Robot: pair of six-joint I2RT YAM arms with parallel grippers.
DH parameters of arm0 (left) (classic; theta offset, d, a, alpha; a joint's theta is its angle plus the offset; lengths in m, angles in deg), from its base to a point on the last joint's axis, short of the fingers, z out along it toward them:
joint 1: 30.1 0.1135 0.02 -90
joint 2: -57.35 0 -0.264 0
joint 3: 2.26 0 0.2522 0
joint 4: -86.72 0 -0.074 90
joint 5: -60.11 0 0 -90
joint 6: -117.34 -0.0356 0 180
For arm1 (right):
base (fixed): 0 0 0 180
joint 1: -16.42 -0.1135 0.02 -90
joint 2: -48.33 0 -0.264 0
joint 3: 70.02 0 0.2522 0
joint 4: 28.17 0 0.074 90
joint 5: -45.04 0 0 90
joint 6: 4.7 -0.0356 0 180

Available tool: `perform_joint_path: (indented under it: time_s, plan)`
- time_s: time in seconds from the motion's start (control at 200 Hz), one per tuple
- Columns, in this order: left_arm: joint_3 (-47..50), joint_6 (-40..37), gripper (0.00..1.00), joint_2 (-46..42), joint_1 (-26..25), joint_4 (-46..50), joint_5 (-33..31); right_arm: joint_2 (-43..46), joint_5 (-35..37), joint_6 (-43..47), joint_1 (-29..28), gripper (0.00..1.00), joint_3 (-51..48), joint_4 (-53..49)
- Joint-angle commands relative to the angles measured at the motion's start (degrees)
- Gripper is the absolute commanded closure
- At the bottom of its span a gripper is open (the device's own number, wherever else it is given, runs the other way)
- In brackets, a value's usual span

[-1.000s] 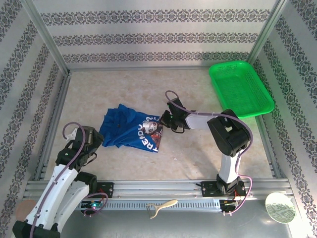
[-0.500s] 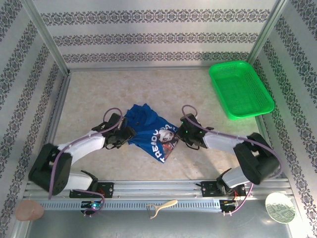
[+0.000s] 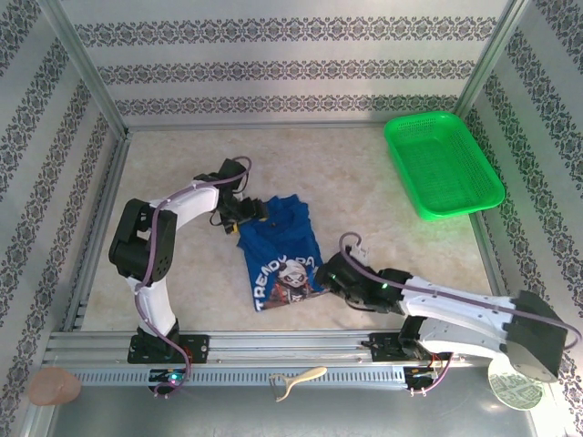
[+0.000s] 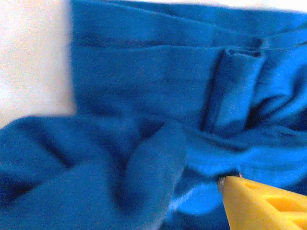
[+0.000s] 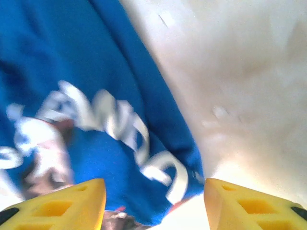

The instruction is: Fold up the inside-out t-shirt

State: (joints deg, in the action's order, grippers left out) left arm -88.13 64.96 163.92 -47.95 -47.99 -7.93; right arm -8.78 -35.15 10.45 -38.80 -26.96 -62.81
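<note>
Trouble starts nearest the arms: the right gripper (image 3: 335, 276) sits low at the near right edge of the royal-blue short-sleeved cotton t-shirt (image 3: 278, 238). Its yellow fingers (image 5: 62, 203) are spread apart, with the hem and pale lettering (image 5: 120, 129) lying between them and nothing pinched. If it closes from here it may catch only the top layer. It could also drag the cloth toward the near edge of the pale stone-patterned table (image 3: 392, 228) and skew the fold.

The shirt lies bunched around the middle of the table, its round chest graphic (image 3: 293, 275) facing up on the part closest to the near edge. At the shirt's far left corner the left gripper (image 3: 244, 211) sits among rumpled folds. A grab there could gather several layers and crumple the garment rather than flatten it.

Whether those jaws are apart or clamped on cloth I cannot tell, since the wrist view gives one yellow finger (image 4: 261, 203) and blurred blue fabric. Sleeves and collar are hard to separate among the creases. The green plastic mesh basket (image 3: 444, 162) stands well apart at the far right corner.
</note>
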Motion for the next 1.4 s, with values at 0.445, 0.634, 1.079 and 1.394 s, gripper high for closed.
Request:
perform_joint_path:
  time_s: [0.445,0.634,1.079,1.394]
  plan:
    - [-6.90,-12.47,0.03,-1.82,6.49,4.61,2.61,-41.03,-19.09,46.93,24.02,0.30,42.00,-5.04]
    - [-8.21,-13.00,0.05,2.94,6.31,3.78,3.74,-47.30,-17.78,47.25,24.52,0.37,44.62,-4.27]
    - [-6.02,-11.18,1.00,4.35,5.87,-3.25,6.13,-40.73,-20.97,44.20,29.14,1.00,41.98,0.35]
    - [-9.60,-10.44,1.00,2.33,6.85,-1.73,3.67,-41.57,-23.03,40.17,32.12,1.00,48.13,1.66]
